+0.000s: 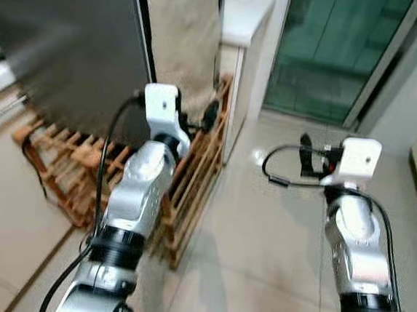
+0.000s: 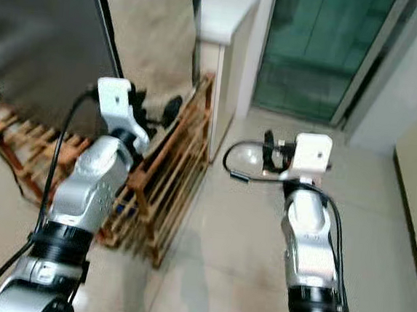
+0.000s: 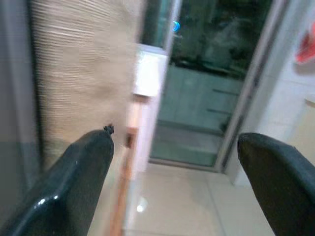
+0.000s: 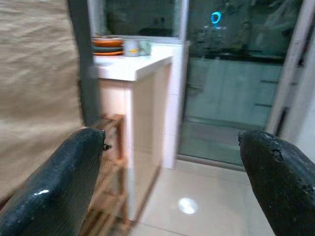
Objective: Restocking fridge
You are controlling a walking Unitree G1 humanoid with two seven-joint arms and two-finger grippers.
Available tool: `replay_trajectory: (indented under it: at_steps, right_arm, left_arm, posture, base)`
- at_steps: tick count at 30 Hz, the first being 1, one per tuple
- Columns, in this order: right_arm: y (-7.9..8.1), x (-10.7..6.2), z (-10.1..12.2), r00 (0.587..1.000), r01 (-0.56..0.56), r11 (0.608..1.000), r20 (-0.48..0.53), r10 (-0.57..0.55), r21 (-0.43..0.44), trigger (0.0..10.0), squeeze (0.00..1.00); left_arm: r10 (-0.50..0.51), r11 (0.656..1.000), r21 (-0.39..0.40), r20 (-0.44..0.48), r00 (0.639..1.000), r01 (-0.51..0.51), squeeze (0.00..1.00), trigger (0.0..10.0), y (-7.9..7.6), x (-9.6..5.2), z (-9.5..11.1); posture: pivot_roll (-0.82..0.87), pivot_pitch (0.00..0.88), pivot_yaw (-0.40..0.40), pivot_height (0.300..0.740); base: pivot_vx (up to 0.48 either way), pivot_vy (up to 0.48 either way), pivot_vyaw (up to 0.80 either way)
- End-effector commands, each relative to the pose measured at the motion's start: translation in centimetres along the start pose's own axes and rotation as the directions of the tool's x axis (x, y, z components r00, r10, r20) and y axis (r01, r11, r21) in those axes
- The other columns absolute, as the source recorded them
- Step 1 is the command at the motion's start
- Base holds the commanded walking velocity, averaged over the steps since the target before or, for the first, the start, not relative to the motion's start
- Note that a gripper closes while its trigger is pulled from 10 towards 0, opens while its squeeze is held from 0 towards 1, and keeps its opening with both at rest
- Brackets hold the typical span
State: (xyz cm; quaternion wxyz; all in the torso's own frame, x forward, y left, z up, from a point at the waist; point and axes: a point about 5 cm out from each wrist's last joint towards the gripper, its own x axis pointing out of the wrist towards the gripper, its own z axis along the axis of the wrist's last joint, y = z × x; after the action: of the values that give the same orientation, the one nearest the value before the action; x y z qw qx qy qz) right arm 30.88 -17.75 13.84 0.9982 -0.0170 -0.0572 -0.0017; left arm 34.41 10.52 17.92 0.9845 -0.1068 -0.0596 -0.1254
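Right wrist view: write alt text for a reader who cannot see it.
The right gripper is open and empty, its two black fingers framing a white counter stacked with plates. Beside it are a wooden rack, a glass door and tiled floor.

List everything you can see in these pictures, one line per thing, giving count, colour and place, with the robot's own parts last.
Dark grey fridge door: one, upper left.
Slatted wooden rack: one, brown, on the floor below the fridge.
Beige woven blind: one, behind the rack.
White counter: one, beside the blind.
Stacked orange and green dishes: on the counter.
Green glass sliding door: one, beyond.
Left gripper: black, jaws open.
Right gripper: black, jaws open.
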Motion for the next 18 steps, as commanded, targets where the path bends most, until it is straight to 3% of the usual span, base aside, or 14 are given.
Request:
replay_trajectory:
  at_steps: [1, 13, 18]
  right_arm:
    - [0.3, 0.1, 0.5, 1.000, -0.016, 1.000, 0.016, 0.016, -0.008, 10.0, 0.00]
    - [0.5, -0.5, 0.3, 1.000, -0.024, 1.000, 0.008, 0.024, -0.015, 10.0, 0.00]
    - [0.5, -0.6, 0.2, 1.000, -0.022, 1.000, 0.003, 0.023, -0.013, 10.0, 0.00]
  left_arm:
    - [0.033, 0.999, 0.018, 0.022, 0.999, -0.034, 0.00, 10.0, 0.5, 0.2, 0.6]
    - [0.037, 0.999, 0.026, 0.018, 0.999, -0.038, 0.00, 10.0, 1.0, 0.9, 2.1]
    - [0.027, 1.000, -0.010, 0.000, 1.000, -0.027, 0.00, 10.0, 0.2, 2.0, 1.9]
  posture:
    - [-0.14, 0.000, 0.052, 0.740]
    - [-0.16, 0.000, 0.061, 0.740]
    - [-0.16, 0.000, 0.061, 0.740]
  base:
    - [0.000, 0.000, 0.00]
    - [0.000, 0.000, 0.00]
    - [0.000, 0.000, 0.00]
